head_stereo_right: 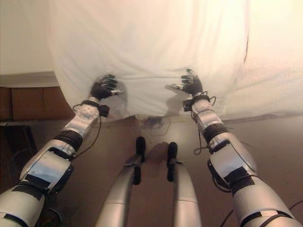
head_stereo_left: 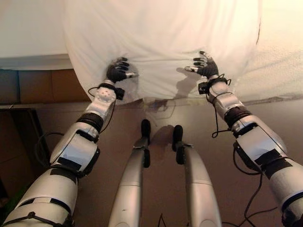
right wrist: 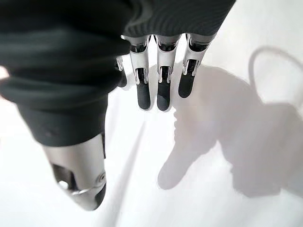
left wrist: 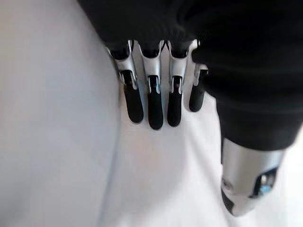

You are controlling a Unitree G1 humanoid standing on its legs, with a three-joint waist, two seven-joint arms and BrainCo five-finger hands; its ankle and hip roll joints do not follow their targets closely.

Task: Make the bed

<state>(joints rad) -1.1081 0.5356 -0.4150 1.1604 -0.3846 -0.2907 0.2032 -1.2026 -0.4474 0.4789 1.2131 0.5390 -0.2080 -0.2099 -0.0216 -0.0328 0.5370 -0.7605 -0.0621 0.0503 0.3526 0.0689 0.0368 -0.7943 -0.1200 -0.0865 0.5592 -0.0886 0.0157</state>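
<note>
Floor: brown smooth floor [head_stereo_left: 156, 189] lies nearest, running from the bottom of the head views up to the bed's edge.
Bed: white mattress [head_stereo_left: 33, 59] spans the far side of the scene; a brown panelled bed base [head_stereo_left: 42, 85] shows beneath it at the left.
Duvet: large white soft duvet [head_stereo_left: 161, 38] lies over the mattress in the middle, and its near edge hangs down over the side of the bed, lightly creased between the two hands.
Textured cover: cream, finely textured bed cover [head_stereo_left: 279, 56] lies at the right, beside the duvet.
Left hand: left hand [head_stereo_left: 118, 71] rests on the hanging edge of the duvet, arm stretched forward; in the left wrist view its fingers [left wrist: 154, 106] are straight and side by side with dark tips on the cloth, thumb apart, grasping nothing.
Right hand: right hand [head_stereo_left: 204, 65] rests on the duvet's edge, well apart from the left one, at about the same height; in the right wrist view its fingers [right wrist: 161, 90] are extended onto the white cloth, thumb clear, pinching nothing.
</note>
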